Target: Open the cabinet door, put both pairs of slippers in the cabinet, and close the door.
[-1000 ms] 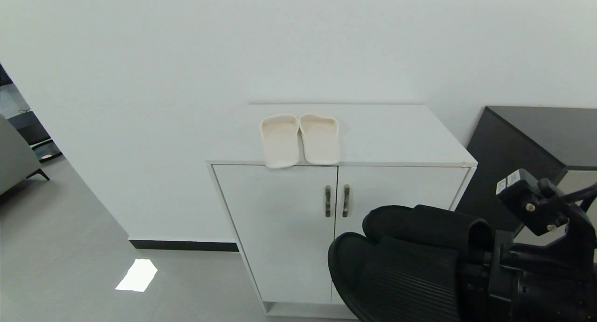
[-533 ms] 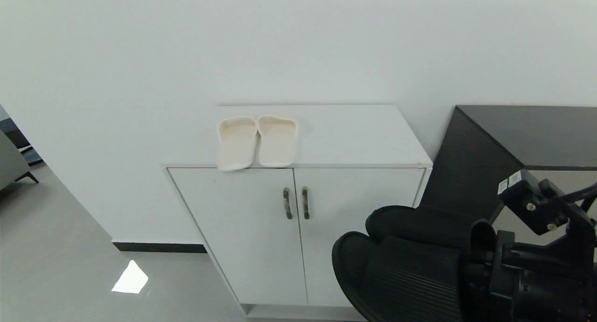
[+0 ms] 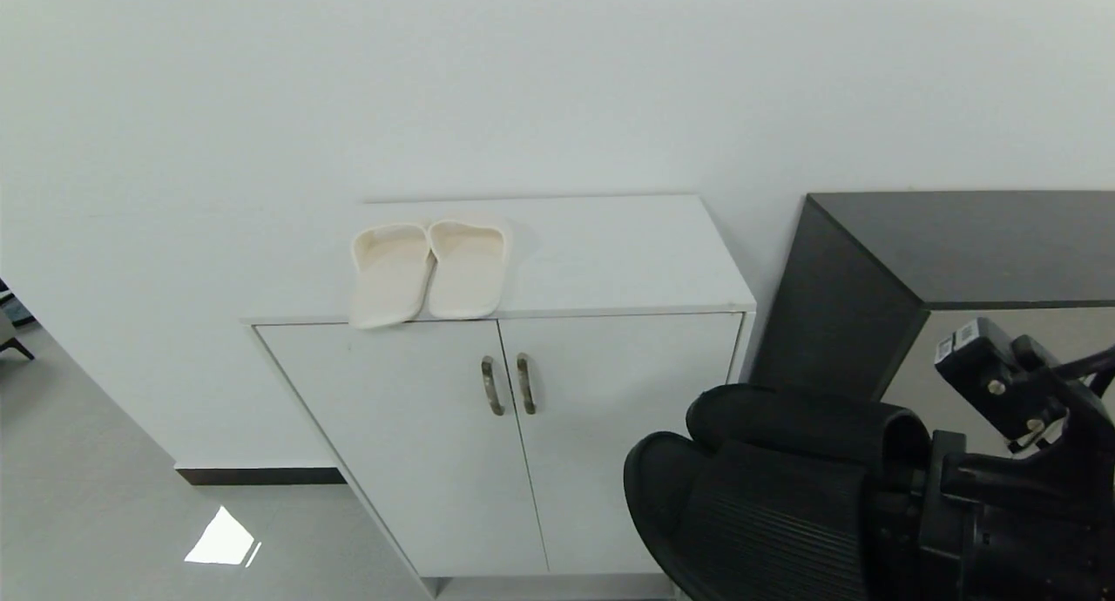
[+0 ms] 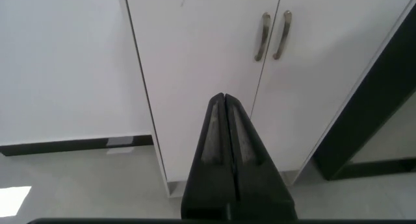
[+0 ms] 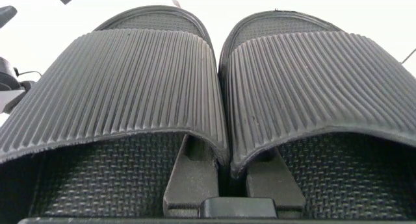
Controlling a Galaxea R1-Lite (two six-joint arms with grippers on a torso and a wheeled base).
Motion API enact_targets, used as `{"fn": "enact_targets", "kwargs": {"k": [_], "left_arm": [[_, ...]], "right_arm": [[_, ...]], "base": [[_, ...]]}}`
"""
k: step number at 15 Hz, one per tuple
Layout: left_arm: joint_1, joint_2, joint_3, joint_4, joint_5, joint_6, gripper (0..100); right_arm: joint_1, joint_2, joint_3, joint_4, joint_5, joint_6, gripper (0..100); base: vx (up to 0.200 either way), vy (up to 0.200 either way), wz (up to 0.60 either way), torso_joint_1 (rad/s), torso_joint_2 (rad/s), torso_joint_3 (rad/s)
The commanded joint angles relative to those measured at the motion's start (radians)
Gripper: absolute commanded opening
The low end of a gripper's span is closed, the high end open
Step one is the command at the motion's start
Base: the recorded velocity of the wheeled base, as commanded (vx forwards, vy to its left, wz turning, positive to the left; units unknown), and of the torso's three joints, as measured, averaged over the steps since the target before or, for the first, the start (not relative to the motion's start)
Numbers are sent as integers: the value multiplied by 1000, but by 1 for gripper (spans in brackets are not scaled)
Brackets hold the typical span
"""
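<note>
White wall (image 3: 557, 87) and grey floor (image 3: 87, 496) frame the work area, with a bright patch of light (image 3: 222, 538) on the floor.

Item 1: the cabinet (image 3: 610, 253) is white and stands against the wall. Both doors (image 3: 409, 444) are shut and meet at the centre, where two slim metal handles (image 3: 492, 385) stand upright side by side.

Item 2: the cream slippers (image 3: 462, 270) lie as a pair, side by side and touching, on the left part of the cabinet top. Their near ends are at the front edge, and the left one overhangs it slightly.

Item 3: the black slippers (image 3: 766, 496) have ribbed straps and textured footbeds. They are held side by side in front of the cabinet's right side. The right gripper (image 5: 224, 175) is clamped on them, its fingers (image 5: 190, 178) set under the straps on either side of the inner walls.

Item 4: the left gripper (image 4: 225, 100) points at the cabinet doors below the handles, its fingers pressed together and holding nothing.

Item 5: a dark table (image 3: 958, 244) stands just beside the cabinet on its right.
</note>
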Motion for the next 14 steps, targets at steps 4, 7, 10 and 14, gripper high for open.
{"fn": "enact_targets", "kwargs": {"k": [4, 7, 10, 14], "left_arm": [[0, 1, 0, 0, 0, 0, 0], [0, 1, 0, 0, 0, 0, 0], [0, 1, 0, 0, 0, 1, 0], [0, 1, 0, 0, 2, 7, 0]], "right_arm": [[0, 1, 8, 0, 2, 0, 0], [0, 1, 9, 0, 3, 0, 0], [2, 1, 11, 0, 3, 0, 0], [2, 0, 17, 0, 8, -1, 0]], "base": [[0, 0, 0, 0, 0, 0], [0, 0, 0, -17, 37, 22], [0, 0, 0, -170, 393, 212], [0, 0, 0, -220, 499, 281]]}}
